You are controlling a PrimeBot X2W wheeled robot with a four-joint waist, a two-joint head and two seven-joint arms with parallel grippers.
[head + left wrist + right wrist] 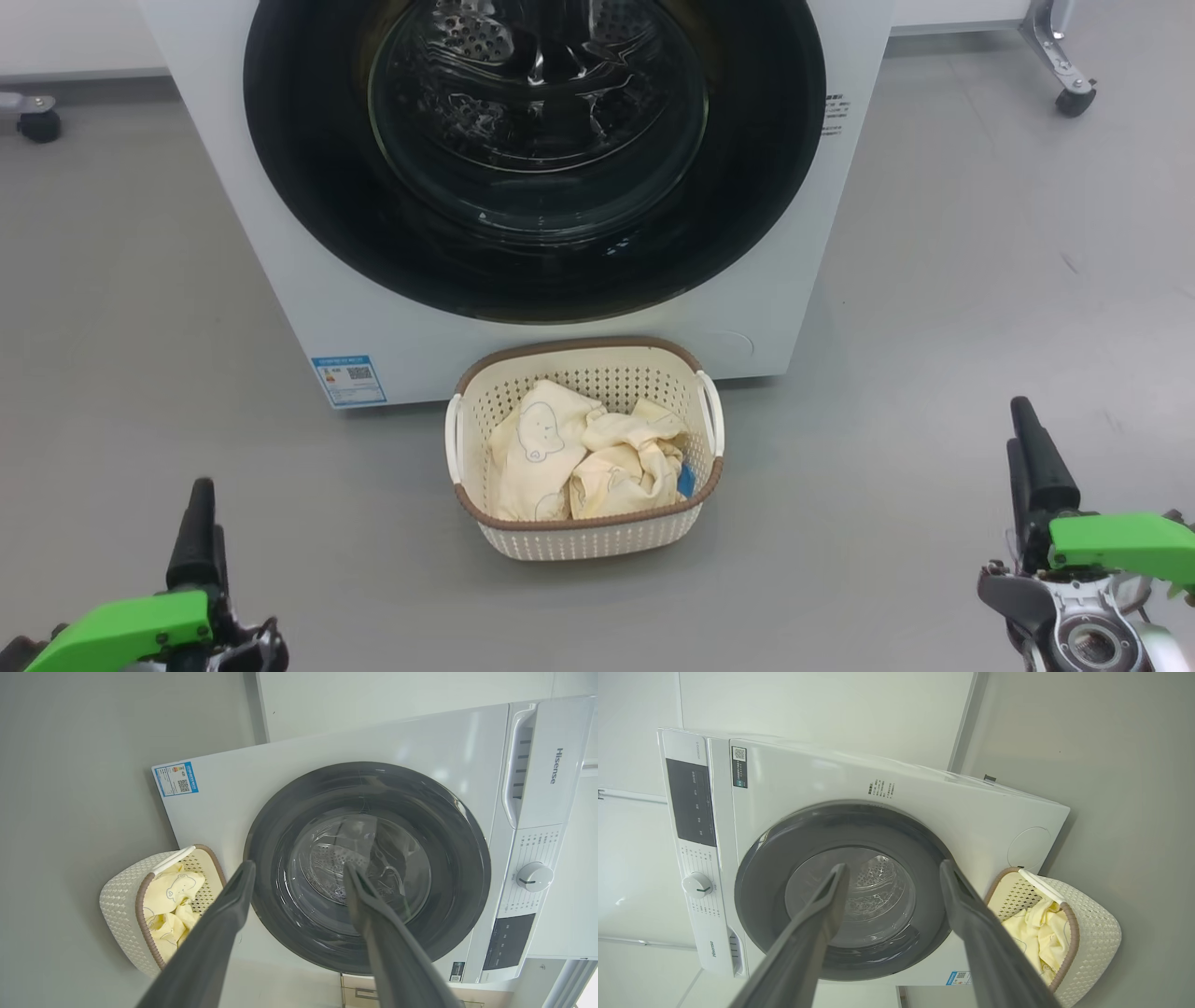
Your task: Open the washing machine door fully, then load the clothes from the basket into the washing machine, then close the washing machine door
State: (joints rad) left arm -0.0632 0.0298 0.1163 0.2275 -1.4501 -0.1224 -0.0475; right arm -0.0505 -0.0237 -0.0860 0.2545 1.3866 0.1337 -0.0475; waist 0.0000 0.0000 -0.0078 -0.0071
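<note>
The white washing machine (766, 299) stands ahead with its round black-rimmed door (308, 177) flat against the front, shut; the steel drum shows through the glass. On the floor before it sits the cream basket (597, 541) holding pale yellow clothes (579, 457) with a bear print. My left gripper (201, 523) is at the lower left, well back from the basket. My right gripper (1032, 448) is at the lower right. In the left wrist view my left gripper (299, 868) is open and empty before the door (458, 835); likewise my right gripper (892, 868), with the basket (1092, 933) beside it.
Grey floor (980, 280) spreads around the machine on both sides. A dark caster (39, 123) stands at the far left and a metal leg with a caster (1074, 98) at the far right. A white wall runs behind.
</note>
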